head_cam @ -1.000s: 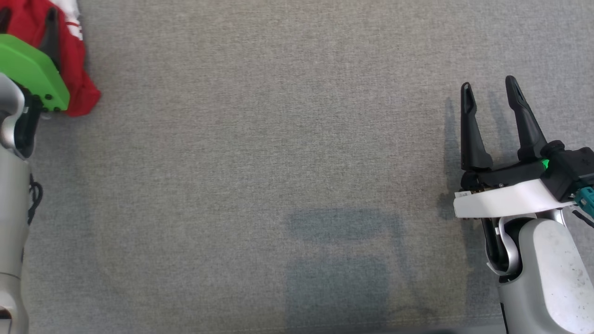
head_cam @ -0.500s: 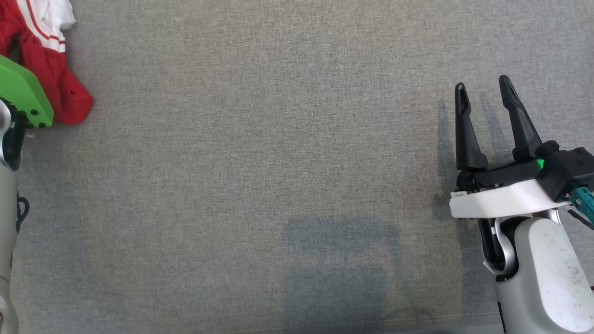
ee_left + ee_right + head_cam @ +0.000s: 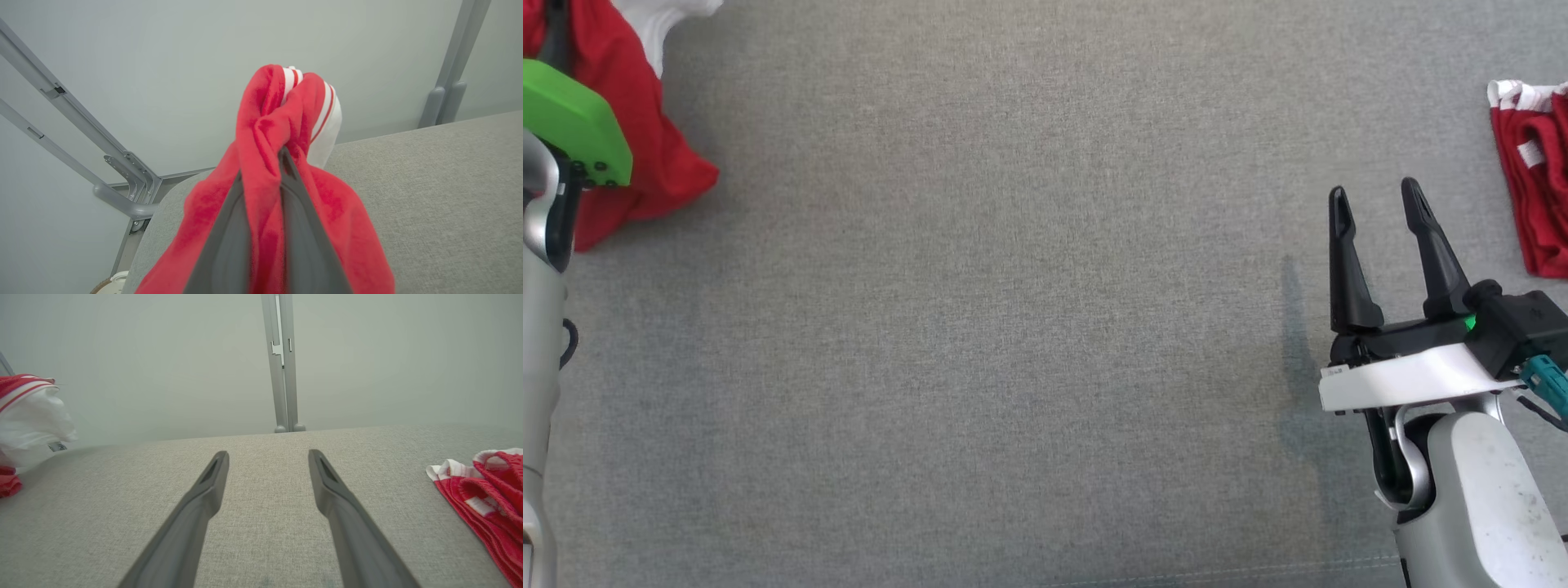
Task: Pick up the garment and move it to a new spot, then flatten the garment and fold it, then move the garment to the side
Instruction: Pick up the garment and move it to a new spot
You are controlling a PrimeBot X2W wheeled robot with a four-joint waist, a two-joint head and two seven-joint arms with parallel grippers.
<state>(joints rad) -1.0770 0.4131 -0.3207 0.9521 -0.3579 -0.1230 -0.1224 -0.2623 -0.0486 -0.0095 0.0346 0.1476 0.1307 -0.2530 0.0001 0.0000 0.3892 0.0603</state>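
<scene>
The garment (image 3: 645, 163) is red with white trim and hangs bunched at the far upper left of the head view. My left gripper (image 3: 282, 152) is shut on it, and red cloth (image 3: 269, 122) wraps over and between both fingers and drapes down. A green cover (image 3: 572, 122) sits on that wrist. The same garment (image 3: 24, 416) shows at the left edge of the right wrist view. My right gripper (image 3: 1375, 193) stands open at the lower right over the grey cloth surface (image 3: 1013, 286), with nothing between its fingers (image 3: 212, 477).
A second red and white garment (image 3: 1531, 180) lies folded at the right edge, beside the right gripper (image 3: 267, 454) and apart from it. Grey metal posts (image 3: 282, 363) stand behind the surface's far edge. A metal frame (image 3: 122, 179) runs past the left corner.
My left gripper has shut on the red garment and raised it off the surface. The head view has shifted, bringing the second garment in at the right edge.
</scene>
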